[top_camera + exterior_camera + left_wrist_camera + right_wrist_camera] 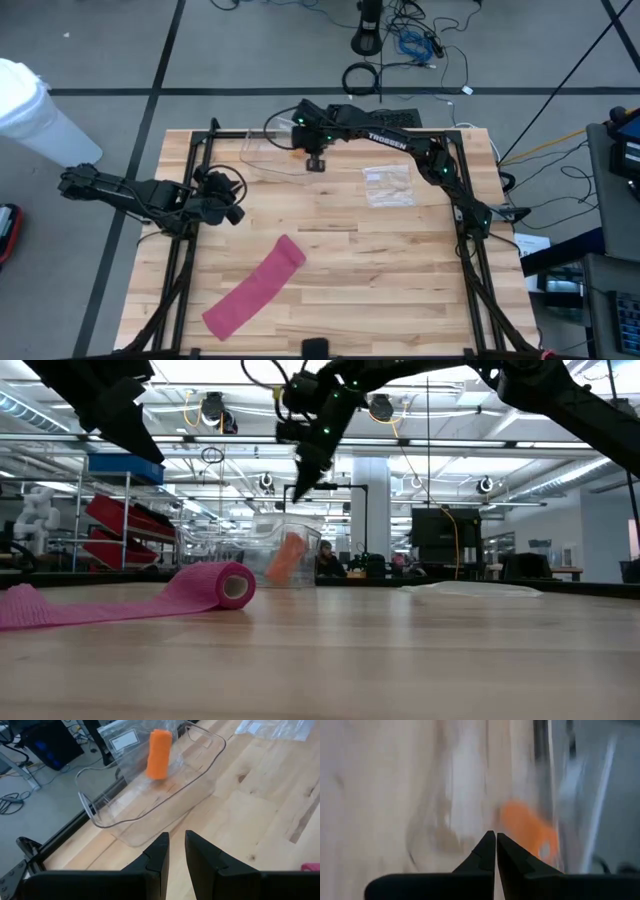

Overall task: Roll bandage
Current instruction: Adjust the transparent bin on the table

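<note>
A pink bandage (255, 288) lies on the table near its front. Its far end is wound into a small roll (228, 585), and the flat tail (80, 608) lies along the wood. My left gripper (235, 210) hovers at the table's left, fingers (176, 850) a narrow gap apart and empty. It points at a clear bin (150, 805) holding an orange roll (159, 754) in a plastic bag. My right gripper (314, 163) hangs shut and empty above the bin's right end (298, 490), with the orange roll (525, 827) below it.
The clear bin (270, 150) stands at the table's far edge. An empty clear plastic bag (388, 185) lies flat at the far right. Bare wood lies between the bandage and the bin. Both arm bases stand along the table's sides.
</note>
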Robot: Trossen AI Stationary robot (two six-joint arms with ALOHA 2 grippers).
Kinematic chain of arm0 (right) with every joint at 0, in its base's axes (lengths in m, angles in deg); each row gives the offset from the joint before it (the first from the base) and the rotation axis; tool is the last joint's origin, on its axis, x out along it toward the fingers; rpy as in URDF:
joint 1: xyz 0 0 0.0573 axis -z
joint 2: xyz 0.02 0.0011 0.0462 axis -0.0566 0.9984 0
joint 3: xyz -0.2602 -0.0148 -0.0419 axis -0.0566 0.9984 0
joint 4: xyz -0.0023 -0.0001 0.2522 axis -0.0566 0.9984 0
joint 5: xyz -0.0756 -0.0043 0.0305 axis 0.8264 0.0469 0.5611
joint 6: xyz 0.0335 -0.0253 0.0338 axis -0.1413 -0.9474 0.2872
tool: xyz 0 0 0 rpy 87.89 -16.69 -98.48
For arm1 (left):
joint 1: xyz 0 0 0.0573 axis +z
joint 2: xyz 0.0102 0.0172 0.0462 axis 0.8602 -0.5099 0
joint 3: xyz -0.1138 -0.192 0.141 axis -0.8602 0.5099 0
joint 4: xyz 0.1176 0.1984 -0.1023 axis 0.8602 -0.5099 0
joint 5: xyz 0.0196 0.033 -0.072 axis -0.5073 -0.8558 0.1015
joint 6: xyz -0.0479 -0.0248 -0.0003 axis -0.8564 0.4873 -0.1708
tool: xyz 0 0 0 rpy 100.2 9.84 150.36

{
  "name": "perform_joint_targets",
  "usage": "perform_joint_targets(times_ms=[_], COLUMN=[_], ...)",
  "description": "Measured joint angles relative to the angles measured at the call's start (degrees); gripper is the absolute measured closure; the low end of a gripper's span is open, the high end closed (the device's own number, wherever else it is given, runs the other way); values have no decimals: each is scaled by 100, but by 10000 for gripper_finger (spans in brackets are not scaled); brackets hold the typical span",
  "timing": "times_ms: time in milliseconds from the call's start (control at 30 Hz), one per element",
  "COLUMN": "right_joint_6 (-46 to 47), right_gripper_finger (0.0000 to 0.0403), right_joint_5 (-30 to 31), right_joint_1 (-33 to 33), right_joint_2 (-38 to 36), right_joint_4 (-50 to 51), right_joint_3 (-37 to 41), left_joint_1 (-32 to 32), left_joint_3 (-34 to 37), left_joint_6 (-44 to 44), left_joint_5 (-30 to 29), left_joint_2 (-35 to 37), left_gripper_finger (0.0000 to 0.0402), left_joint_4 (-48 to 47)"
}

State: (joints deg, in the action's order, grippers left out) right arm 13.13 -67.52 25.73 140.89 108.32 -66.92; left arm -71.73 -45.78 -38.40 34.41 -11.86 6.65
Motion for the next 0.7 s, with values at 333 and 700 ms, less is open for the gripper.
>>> perform_joint_targets(times_ms=[333,700], right_joint_6=[5,185], right_gripper_finger=[401,401], right_joint_5=[388,335], right_joint_1=[603,826], right_joint_2=[20,329], right_joint_4=[438,-150], right_joint_3=[-2,-2], left_joint_1=[-2,0], left_joint_3=[0,0], left_joint_6=[7,341], left_joint_5=[115,34], left_joint_2=[0,0], left_gripper_finger=[333,333], left_joint_4=[-2,13])
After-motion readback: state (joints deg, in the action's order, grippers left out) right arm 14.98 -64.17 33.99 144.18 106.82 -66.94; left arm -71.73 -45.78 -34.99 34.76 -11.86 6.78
